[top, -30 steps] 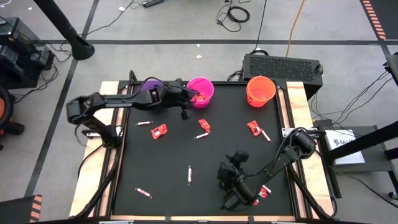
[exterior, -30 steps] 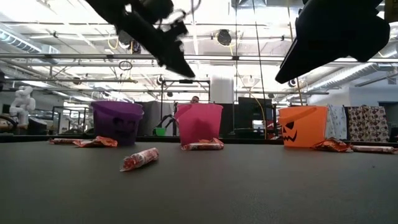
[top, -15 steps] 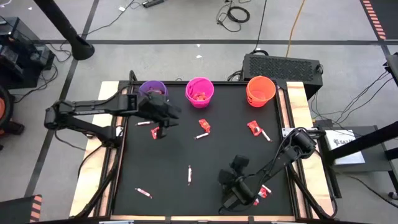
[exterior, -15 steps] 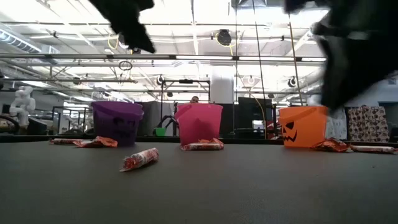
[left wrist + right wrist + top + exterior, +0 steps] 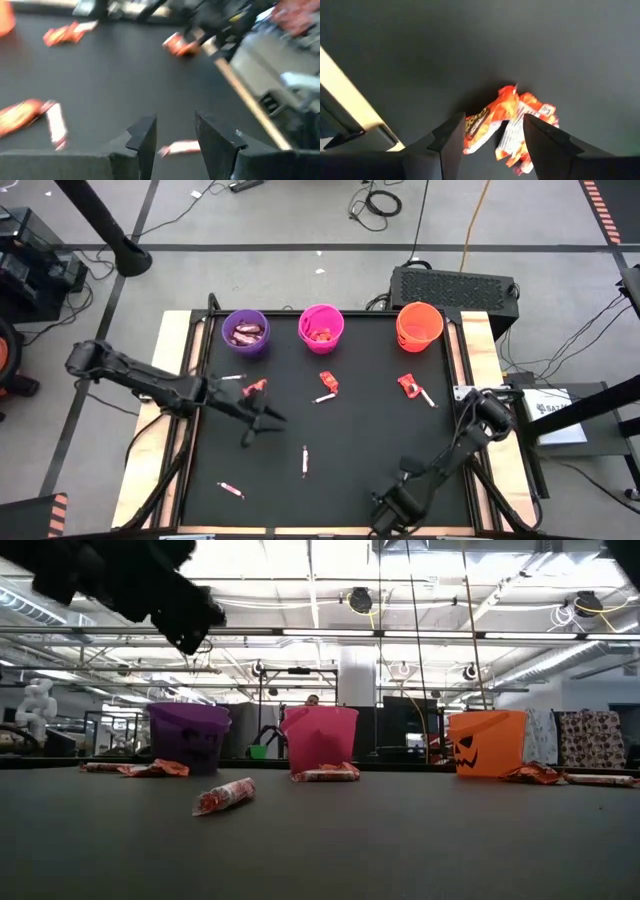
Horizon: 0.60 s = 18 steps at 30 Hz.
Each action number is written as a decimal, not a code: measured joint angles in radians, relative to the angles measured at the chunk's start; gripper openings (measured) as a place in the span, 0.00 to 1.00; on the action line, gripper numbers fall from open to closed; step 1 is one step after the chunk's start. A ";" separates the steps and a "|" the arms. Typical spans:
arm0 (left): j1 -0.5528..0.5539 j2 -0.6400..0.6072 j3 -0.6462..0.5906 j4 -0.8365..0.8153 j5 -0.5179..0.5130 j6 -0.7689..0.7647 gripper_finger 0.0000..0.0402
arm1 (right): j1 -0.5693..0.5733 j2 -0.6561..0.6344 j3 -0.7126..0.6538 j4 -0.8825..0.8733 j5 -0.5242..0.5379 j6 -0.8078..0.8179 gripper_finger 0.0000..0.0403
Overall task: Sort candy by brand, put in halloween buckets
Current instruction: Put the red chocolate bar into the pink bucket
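Hovering over crumpled red-orange wrapped candy [image 5: 507,125] at the black worktop's [image 5: 360,430] near edge, the right hand [image 5: 487,142] is held apart, presumably for a pickup; the empty left hand [image 5: 175,142] is likewise parted above a pale stick [image 5: 180,147].

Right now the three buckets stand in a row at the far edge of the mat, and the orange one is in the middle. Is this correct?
Not quite. The high view shows the pink bucket in the middle; the orange bucket is at the right end, the purple bucket at the left. They do stand in a row at the far edge.
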 joint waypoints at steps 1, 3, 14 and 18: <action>-0.022 0.014 -0.033 0.091 0.000 0.004 0.34 | 0.009 0.000 0.000 -0.001 0.000 0.009 0.48; -0.060 0.045 -0.072 0.250 -0.001 0.027 0.34 | 0.021 0.000 0.000 -0.006 -0.001 0.031 0.48; -0.116 0.216 -0.104 0.519 -0.013 0.059 0.34 | 0.080 0.000 0.000 -0.008 -0.059 0.178 0.48; -0.116 0.257 -0.104 0.538 -0.053 0.059 0.34 | 0.107 0.000 0.000 -0.046 -0.042 0.176 0.48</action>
